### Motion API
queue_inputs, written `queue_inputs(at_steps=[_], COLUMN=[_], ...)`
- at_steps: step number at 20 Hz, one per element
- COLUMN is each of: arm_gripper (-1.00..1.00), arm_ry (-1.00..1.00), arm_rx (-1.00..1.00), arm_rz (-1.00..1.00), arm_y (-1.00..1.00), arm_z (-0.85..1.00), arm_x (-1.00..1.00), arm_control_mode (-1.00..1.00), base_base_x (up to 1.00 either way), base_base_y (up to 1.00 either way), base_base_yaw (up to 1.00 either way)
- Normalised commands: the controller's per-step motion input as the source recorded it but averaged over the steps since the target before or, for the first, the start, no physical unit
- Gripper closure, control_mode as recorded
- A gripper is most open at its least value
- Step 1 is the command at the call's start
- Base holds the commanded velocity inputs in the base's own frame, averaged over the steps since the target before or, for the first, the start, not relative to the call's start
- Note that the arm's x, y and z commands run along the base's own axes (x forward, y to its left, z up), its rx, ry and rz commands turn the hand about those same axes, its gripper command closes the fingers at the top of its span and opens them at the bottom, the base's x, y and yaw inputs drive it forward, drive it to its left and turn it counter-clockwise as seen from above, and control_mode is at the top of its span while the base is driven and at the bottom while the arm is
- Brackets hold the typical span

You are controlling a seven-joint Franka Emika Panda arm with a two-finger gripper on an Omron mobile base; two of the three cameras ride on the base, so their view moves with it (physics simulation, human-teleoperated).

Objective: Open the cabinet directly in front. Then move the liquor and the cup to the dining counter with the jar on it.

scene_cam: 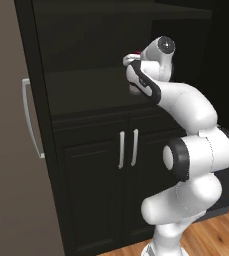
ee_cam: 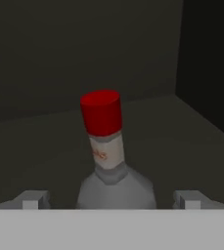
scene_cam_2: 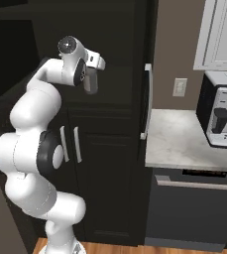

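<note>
The cabinet [scene_cam: 86, 90] stands open, its tall door [scene_cam: 16, 150] swung out to the left with a pale bar handle [scene_cam: 30, 120]. My arm reaches onto the dark shelf inside. In the hand view the liquor [ee_cam: 108, 163], a clear greyish bottle with a red cap [ee_cam: 101, 112], stands upright on the shelf. My gripper [ee_cam: 111, 200] is open, with one fingertip [ee_cam: 35, 199] on each side of the bottle's body and a gap between them and the glass. The red cap [scene_cam: 136, 54] peeks past my hand in the left base view. The cup, the dining counter and the jar are out of view.
Below the shelf are shorter dark doors with paired handles [scene_cam: 127, 148]. The cabinet's right side wall [ee_cam: 206, 63] is close to the bottle. To the right are a marble counter [scene_cam_2: 184, 139], a coffee machine [scene_cam_2: 221, 116] and a dishwasher front [scene_cam_2: 194, 208].
</note>
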Motion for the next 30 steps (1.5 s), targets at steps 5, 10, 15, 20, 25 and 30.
queue_inputs(at_steps=[5,10,15,20,25,30], arm_gripper=[-1.0,-1.0,-1.0,1.0,1.0,1.0], arm_ry=[0.0,0.0,0.0,0.0,0.0,0.0], arm_rx=[0.0,0.0,0.0,0.0,0.0,0.0], arm_rz=[0.0,0.0,0.0,0.0,0.0,0.0], arm_y=[0.0,0.0,0.0,0.0,0.0,0.0], arm_z=[-0.12,-0.08,-0.04,-0.01,0.0,0.0], arm_x=[0.36,0.35,0.26,0.1,0.0,-0.49], arm_control_mode=[-1.0,-1.0,-1.0,-1.0,-1.0,-1.0], base_base_x=[0.0,0.0,0.0,0.0,0.0,0.0], base_base_y=[0.0,0.0,0.0,0.0,0.0,0.0], base_base_yaw=[0.0,0.0,0.0,0.0,0.0,0.0])
